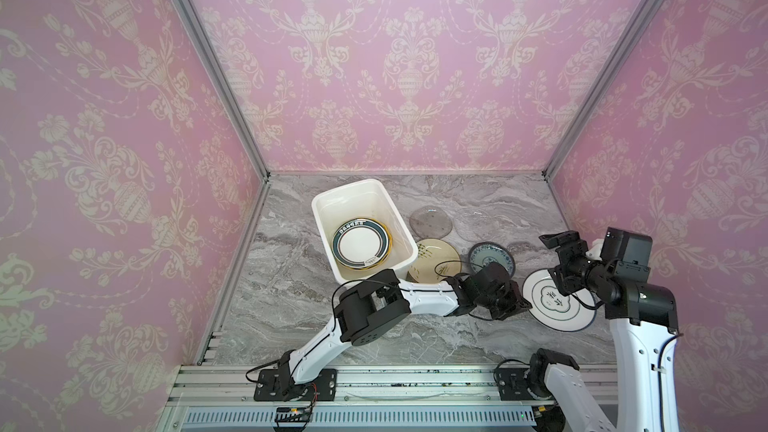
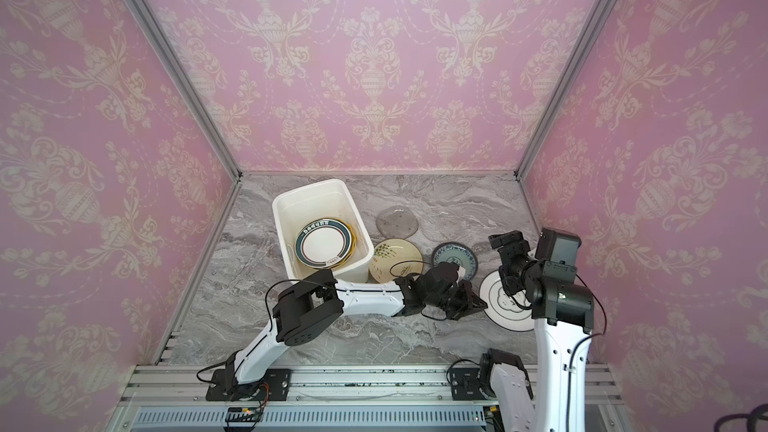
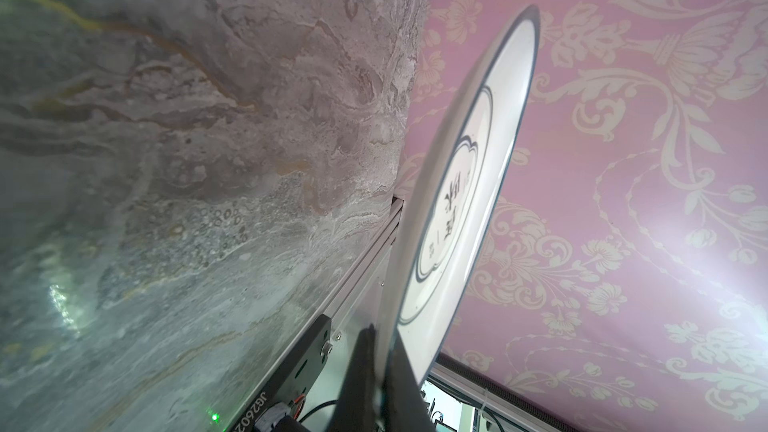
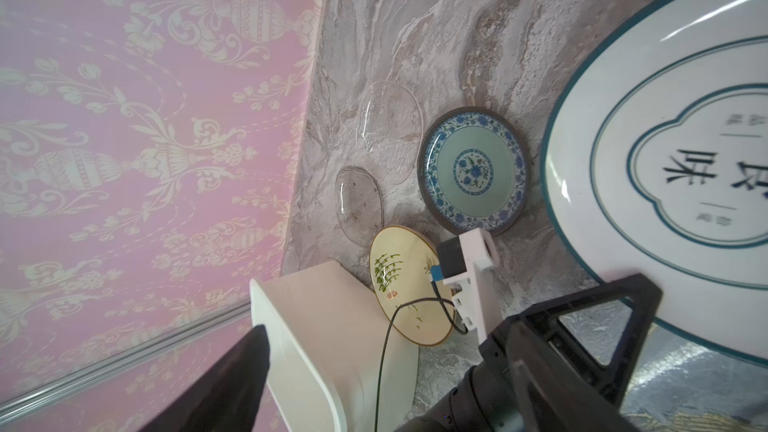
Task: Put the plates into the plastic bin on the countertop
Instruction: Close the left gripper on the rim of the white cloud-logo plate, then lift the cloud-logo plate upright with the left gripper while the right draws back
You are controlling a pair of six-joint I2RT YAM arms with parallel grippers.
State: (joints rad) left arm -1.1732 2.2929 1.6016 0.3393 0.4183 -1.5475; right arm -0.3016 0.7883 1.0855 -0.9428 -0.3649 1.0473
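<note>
Left gripper (image 3: pixel 384 342) is clamped on the bare rim of the white dark-rimmed plate (image 3: pixel 469 184), which is held at a tilt to the countertop (image 3: pixel 208 118). The plate is well apart from the plastic bin (image 1: pixel 353 203), with the sprig plate (image 1: pixel 434 261) and blue plate (image 1: pixel 492 259) lying between. Risk: so thin an edge hold may let the plate pivot or slip, or it may clip the bin's near wall. Right gripper (image 1: pixel 557 259), jaws wide and empty, hangs close above, so the arms could knock.
</note>
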